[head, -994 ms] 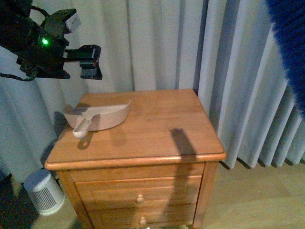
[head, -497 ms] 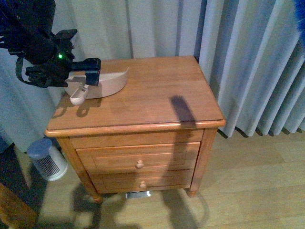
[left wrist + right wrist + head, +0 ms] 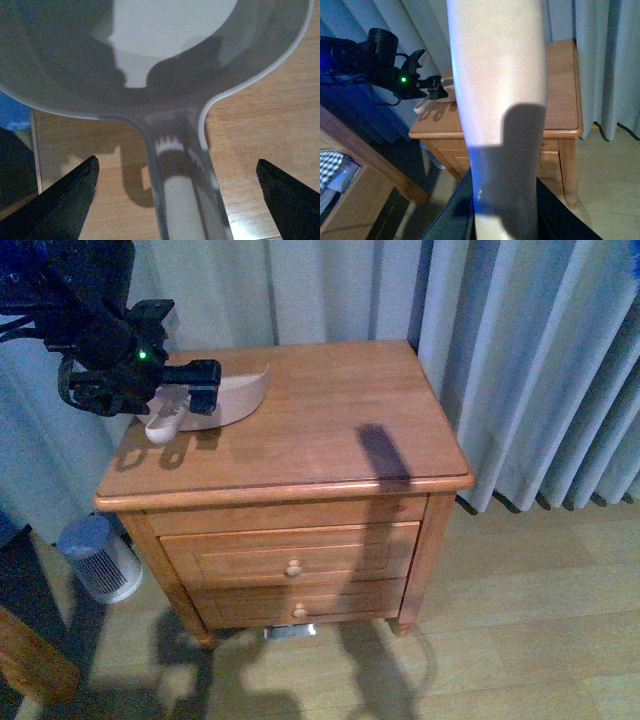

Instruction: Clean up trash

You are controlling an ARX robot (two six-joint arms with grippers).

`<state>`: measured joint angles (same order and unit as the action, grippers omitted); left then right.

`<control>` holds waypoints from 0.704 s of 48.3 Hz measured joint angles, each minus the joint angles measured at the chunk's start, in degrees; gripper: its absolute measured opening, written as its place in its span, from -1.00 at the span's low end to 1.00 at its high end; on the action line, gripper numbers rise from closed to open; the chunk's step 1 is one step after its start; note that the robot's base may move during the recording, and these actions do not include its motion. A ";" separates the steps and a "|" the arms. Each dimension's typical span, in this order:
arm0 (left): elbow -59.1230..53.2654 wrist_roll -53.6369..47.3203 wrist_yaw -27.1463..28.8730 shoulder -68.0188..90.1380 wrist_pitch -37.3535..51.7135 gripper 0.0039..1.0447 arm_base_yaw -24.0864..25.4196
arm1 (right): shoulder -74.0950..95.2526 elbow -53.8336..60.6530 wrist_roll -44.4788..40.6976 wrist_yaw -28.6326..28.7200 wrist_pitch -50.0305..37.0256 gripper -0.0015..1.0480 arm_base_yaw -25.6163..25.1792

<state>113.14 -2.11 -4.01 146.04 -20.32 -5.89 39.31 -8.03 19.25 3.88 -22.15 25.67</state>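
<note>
A wooden bench [image 3: 300, 440] with two knobbed drawers [image 3: 300, 555] in its front stands against a grey pleated curtain [image 3: 540, 360], filling the middle of the front view. A pale pink dustpan [image 3: 240, 395] lies on the bench top at its far left corner, in the upper left of the frame, with its handle [image 3: 182, 200] pointing toward the left front edge. The left gripper [image 3: 200, 390] hangs right over that handle, and a green light [image 3: 143, 355] glows on the black arm behind it. In the left wrist view the jaws stand wide. The two dark fingers [image 3: 65, 195] sit low in the frame, one on either side of the handle and well clear of it, with bare wood between. The scoop of the dustpan fills the upper half of that view, and no wad shows on the part of it in sight. In the right wrist view a thick pale handle [image 3: 495, 75] runs up the middle of the frame. The right gripper [image 3: 502, 215] shows as dark shapes pressed against its base at the bottom edge, so those jaws appear closed on it. Beyond it, the bench sits in the centre right and the left arm in the upper left. A small ribbed grey appliance [image 3: 100, 560] stands on the wood floor [image 3: 520, 640] at the lower left of the front view. The trash cannot be seen in any view.
</note>
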 joint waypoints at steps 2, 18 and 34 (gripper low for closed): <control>0.39 -0.02 0.42 0.44 -0.07 0.86 0.00 | 0.00 0.00 0.00 0.00 0.00 -0.64 0.00; 0.92 -1.05 2.60 2.82 0.90 0.67 0.33 | 0.00 0.00 0.00 0.02 -0.02 -0.64 0.00; -1.01 -1.31 2.67 2.80 1.68 -0.32 0.33 | 0.00 0.00 0.00 0.00 0.00 -0.64 -0.02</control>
<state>112.14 -3.42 -1.34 148.83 -18.63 -5.56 39.31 -8.03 19.25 3.88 -22.15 25.65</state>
